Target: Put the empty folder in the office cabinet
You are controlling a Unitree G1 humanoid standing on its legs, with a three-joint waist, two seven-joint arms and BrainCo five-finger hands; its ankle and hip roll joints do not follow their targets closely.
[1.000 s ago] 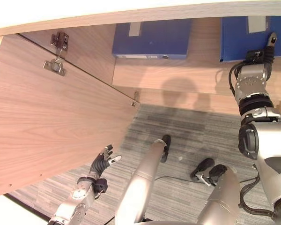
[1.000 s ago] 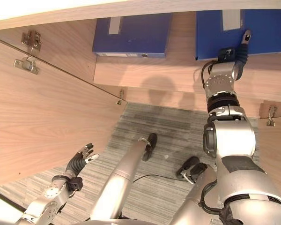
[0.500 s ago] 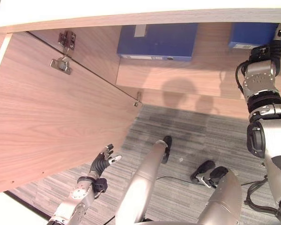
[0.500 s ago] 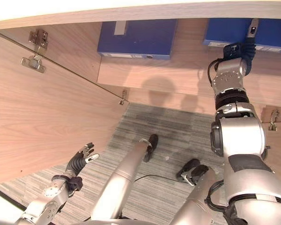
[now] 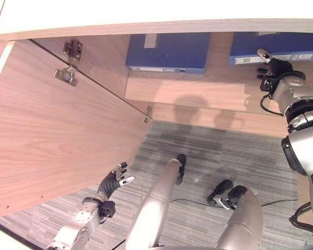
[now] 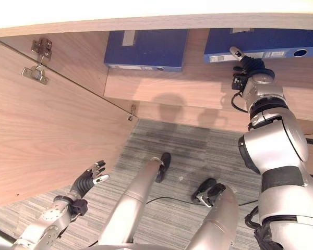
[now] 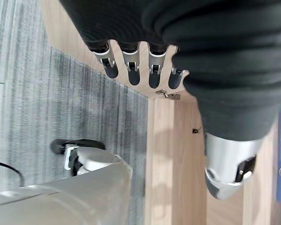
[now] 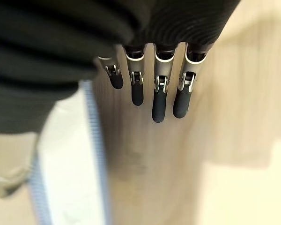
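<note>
Folder (image 5: 275, 55) flat on cabinet shelf (image 5: 208, 83), long axis sideways, right hand (image 5: 273, 71) (fingers straight, holding nothing) just below its edge.

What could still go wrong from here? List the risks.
1. The right hand, fingers straight, sits right at the spine of the right blue folder; pulling back could drag it off the shelf.
2. The open cabinet door stands close beside the idle, open left hand, which might bump it.
</note>
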